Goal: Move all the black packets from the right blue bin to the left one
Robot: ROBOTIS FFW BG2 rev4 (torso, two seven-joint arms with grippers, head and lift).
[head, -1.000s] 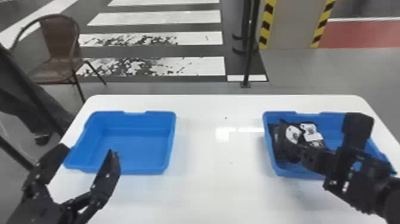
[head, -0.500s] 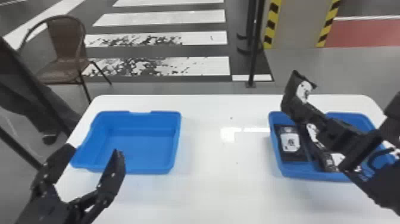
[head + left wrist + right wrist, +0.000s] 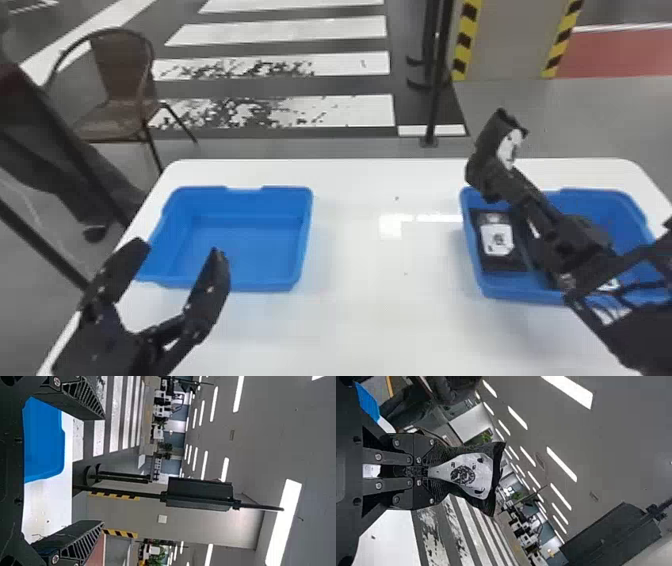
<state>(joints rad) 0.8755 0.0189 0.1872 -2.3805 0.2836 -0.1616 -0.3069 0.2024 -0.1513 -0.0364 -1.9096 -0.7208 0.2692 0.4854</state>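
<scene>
Right gripper (image 3: 483,181): I have its fingers clamped on one black packet, up above the right bin's left end.
Held packet (image 3: 511,147): pinched by one end; in the right wrist view the free end flares outward past my fingertips, white label showing.
Right arm (image 3: 582,245): comes in from the right edge and runs low across the right bin, covering much of what is in it from my head view.
Right bin (image 3: 515,291): blue, with its left wall next to the white tabletop and its back rim behind my arm.
Flat packet (image 3: 497,240): lies inside the right bin against the left side, label up.
More packets (image 3: 609,285): partly visible in the right bin under my arm; I can't count them.
Tabletop (image 3: 360,310): a wide open stretch leads left from the right bin, giving me room to travel.
Left bin (image 3: 250,286): blue, well apart to the left of the right bin, its floor in view; its right wall faces the right bin.
Left gripper (image 3: 178,249): fingers spread wide, well left of the right bin, over the left bin's near left part in my head view.
Pole (image 3: 436,85): upright on the floor, behind the tabletop and left of the right bin.
Chair (image 3: 122,80): beyond the tabletop, far to the left of the right bin.
</scene>
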